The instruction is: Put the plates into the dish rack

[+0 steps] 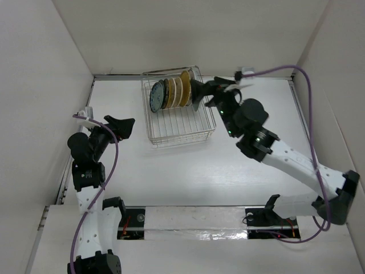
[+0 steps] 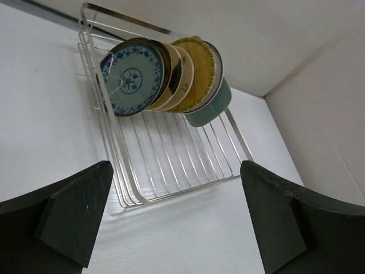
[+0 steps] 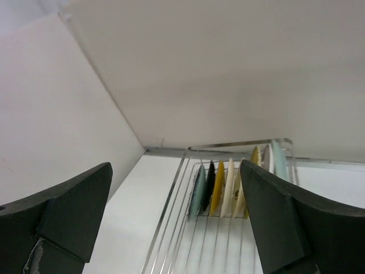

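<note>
Bright, even overhead light throws soft shadows beneath the dish rack; the wrist views look slightly soft.

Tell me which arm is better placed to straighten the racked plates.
Probably right: its jaws stand open high above the plates in the dish rack; the left arm sits apart, off the rack's left side.

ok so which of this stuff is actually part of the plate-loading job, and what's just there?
Job: plates, dish rack, left gripper, right gripper, both open.
Just there: purple cables, white walls, table.
</note>
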